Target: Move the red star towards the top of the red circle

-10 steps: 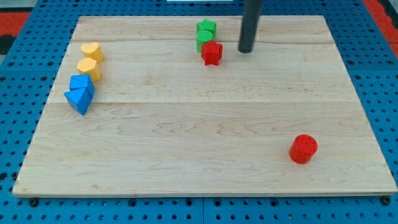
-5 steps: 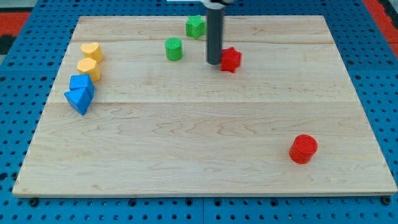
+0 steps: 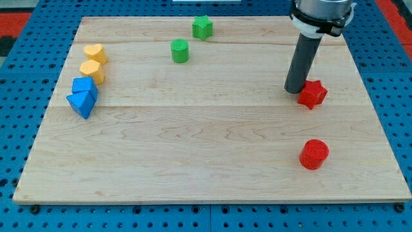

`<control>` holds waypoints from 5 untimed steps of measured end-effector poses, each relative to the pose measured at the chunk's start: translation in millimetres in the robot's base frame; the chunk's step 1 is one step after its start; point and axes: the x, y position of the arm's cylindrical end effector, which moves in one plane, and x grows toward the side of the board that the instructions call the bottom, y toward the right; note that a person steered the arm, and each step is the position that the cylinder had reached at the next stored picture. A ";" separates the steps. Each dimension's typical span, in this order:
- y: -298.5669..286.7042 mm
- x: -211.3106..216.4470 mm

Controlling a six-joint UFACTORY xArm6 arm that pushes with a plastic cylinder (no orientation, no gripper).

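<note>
Camera view: my tip (image 3: 295, 89) touches the red star (image 3: 312, 94) from its left on the wooden counter (image 3: 193, 148); the ribbed red circle (image 3: 314, 154) lies below the star.

1 camera looks down at my table (image 3: 212, 161) from beyond its bottom edge, framing all 4 corners.

Laboratory robot test bench: a wooden board (image 3: 193, 161) carrying small coloured blocks rests on a blue perforated mounting table (image 3: 399, 84).
</note>
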 end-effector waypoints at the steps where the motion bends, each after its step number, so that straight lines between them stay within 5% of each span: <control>1: 0.8 -25.3; 2: 43.9 -19.7; 5: 30.0 49.3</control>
